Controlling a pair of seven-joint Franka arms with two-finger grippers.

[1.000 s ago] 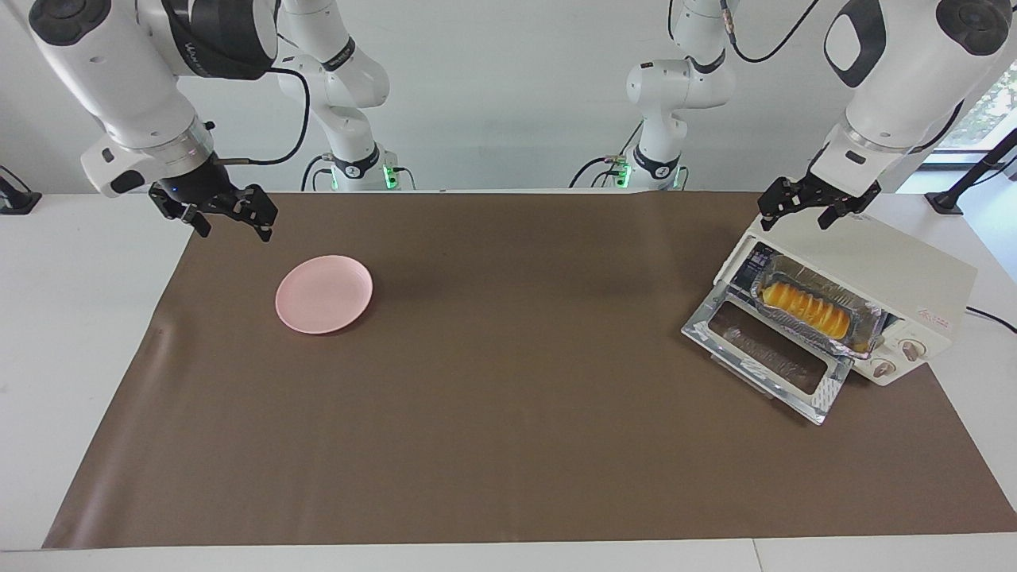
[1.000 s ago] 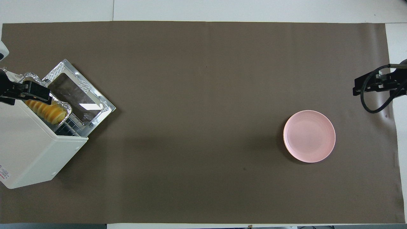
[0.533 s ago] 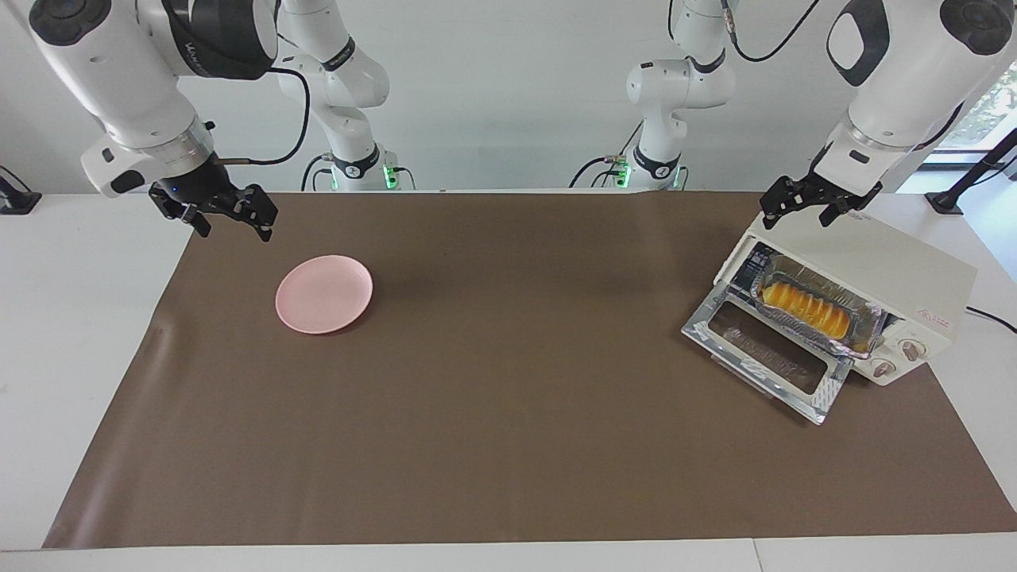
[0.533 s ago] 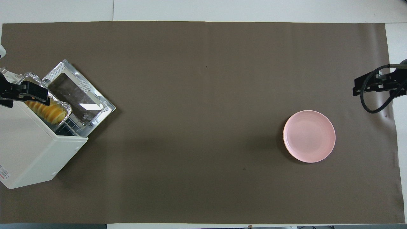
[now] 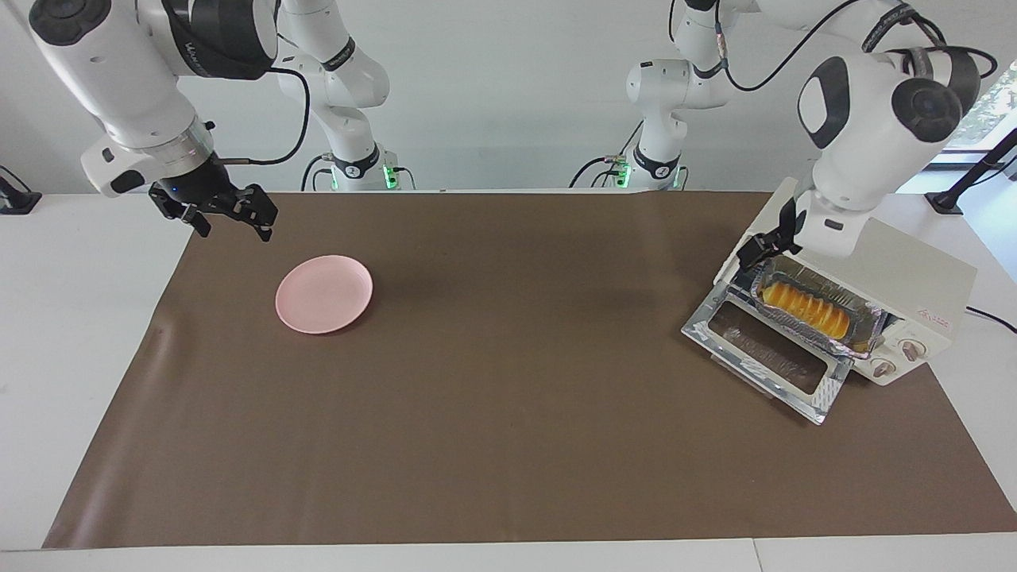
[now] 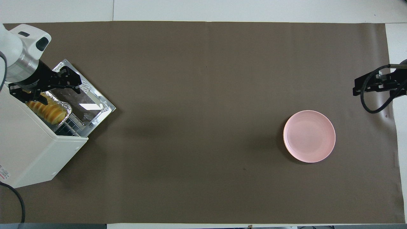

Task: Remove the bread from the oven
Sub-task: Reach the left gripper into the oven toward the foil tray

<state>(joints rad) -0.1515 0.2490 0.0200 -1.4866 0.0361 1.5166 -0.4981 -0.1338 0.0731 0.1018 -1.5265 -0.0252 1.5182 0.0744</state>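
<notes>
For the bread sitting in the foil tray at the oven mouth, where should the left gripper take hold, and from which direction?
Probably across the middle of the bread, from above. The loaf lies lengthwise in the foil tray, pulled out over the open door of the oven, so its ridged top is exposed while the tray's walls hem in its sides. The left gripper is open over that end; the right gripper waits near the plate.

Oven (image 5: 898,278) door (image 5: 767,357) lies open, baring bread (image 5: 804,310).

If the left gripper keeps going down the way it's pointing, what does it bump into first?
Probably the foil tray with the bread in it, sitting at the mouth of the oven. The open left gripper hangs just above the tray's end, though how high above is hard to judge.
</notes>
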